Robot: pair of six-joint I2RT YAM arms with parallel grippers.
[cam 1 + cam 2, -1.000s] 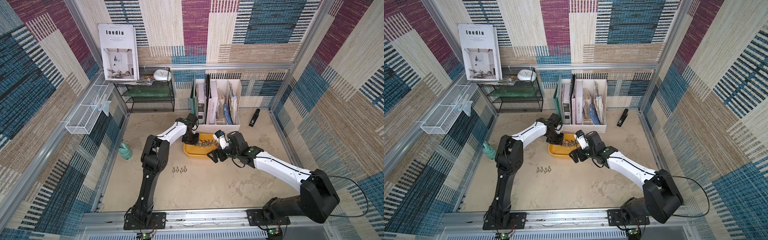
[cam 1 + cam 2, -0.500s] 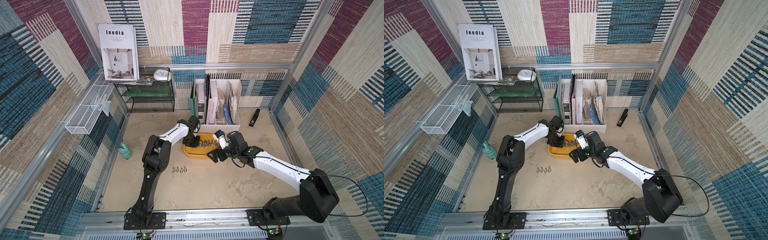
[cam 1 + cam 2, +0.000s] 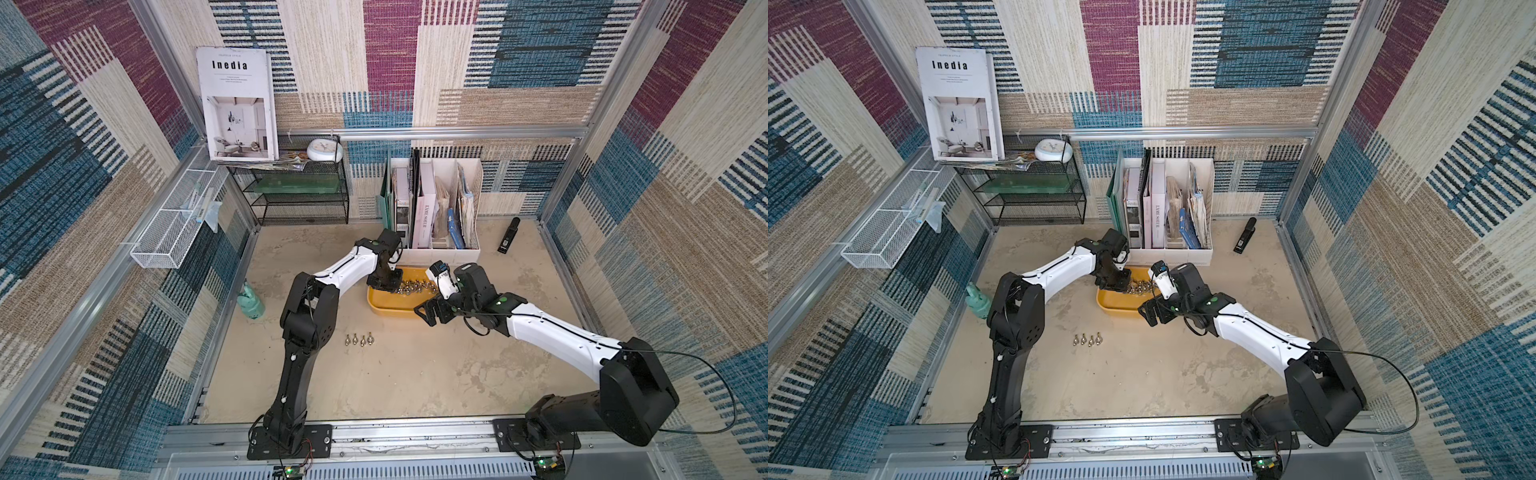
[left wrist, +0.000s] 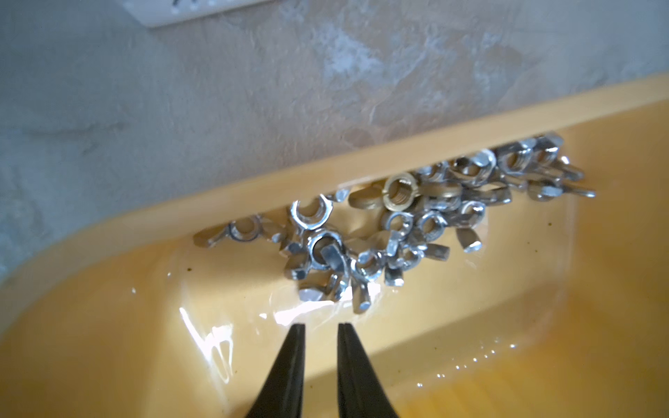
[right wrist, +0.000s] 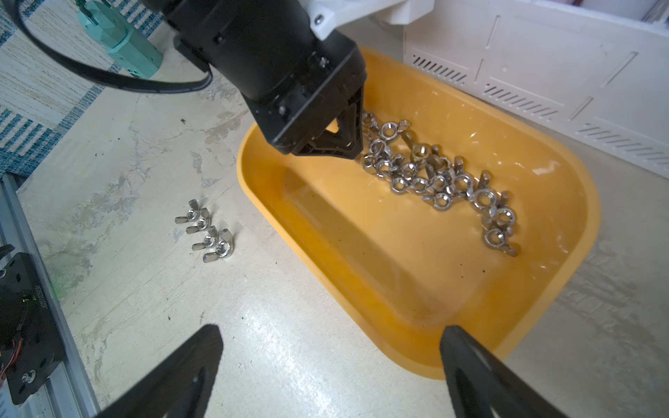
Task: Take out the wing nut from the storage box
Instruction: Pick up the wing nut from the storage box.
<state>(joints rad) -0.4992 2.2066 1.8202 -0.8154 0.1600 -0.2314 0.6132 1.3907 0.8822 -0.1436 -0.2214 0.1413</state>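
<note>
Table [image 3: 415,374]: pale mottled slab; carries every item below.
Storage box [image 5: 362,260]: yellow-orange tub; flat on the table, just in front of the white file holder [image 3: 436,249]; most of its floor bare.
Right gripper [image 5: 331,347]: mine; fingers spread wide, nothing between them; hangs over the box's near rim, one finger above the table, the other above a corner of the box.
Left gripper [image 4: 320,327]: mine; fingers almost together, a narrow gap between them, nothing in it; tips lowered inside the box, just short of the heap.
Heap of wing nuts [image 5: 434,177]: silver, tangled; strung along the box's wall on the file holder's side; many pieces.
Loose wing nuts [image 3: 359,340]: four; short row on the table, apart from the box, near my left arm.
Done: by my judgement, four nuts out of the box.
Left: the whole heap; the next nut not yet gripped, my left fingers only poised beside it.
</note>
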